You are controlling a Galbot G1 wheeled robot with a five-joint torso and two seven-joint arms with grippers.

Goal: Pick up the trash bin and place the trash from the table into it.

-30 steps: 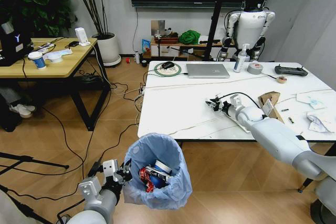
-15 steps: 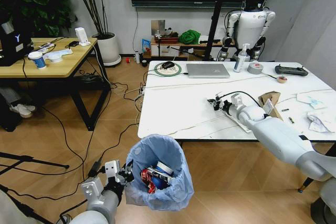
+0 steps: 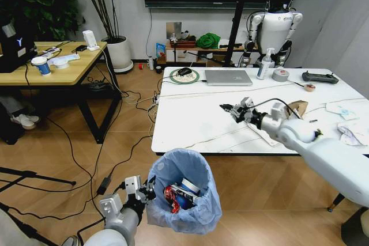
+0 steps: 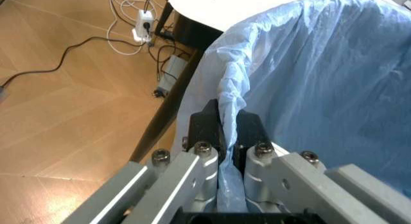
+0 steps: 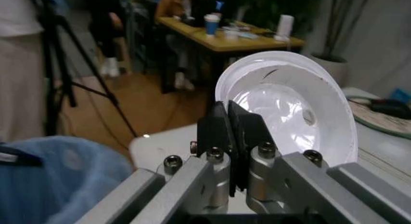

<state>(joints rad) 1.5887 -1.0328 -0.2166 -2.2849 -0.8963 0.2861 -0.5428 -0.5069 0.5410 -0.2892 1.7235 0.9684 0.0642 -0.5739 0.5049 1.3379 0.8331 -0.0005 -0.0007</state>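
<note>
Nearest to us, we are recording the left gripper [image 3: 151,185], low over the wood floor, its black fingers [image 4: 207,126] pressed together on the crinkled rim of the light-blue bag that lines the trash bin [image 3: 184,200]; in the left wrist view the plastic is passing between the two pads. The bin is hanging just in front of the near black edge of the table [image 3: 196,125], and inside it we are noting a red wrapper [image 3: 171,195], a blue-white paper cup [image 3: 189,189] and other litter. Above and beyond the bin, the right gripper [image 3: 232,109] is reaching over the marble-look top near its middle; in the right wrist view its fingers [image 5: 218,132] are clamped on the rim of a white plastic cup [image 5: 292,106], the cup's mouth facing that camera, with the blue bag [image 5: 61,178] lying below and nearer. Further along the top, beside the right forearm, a torn brown cardboard box [image 3: 297,108] is resting, and towards the table's right edge we are counting white papers [image 3: 350,134] and a tissue [image 3: 340,109]. At the far side of the table we are listing a grey laptop [image 3: 228,77], a grey tape roll [image 3: 280,75], a pump bottle [image 3: 264,64], a black controller [image 3: 319,76] and a mouse [image 3: 184,71] sitting on a round green-rimmed mat.
</note>
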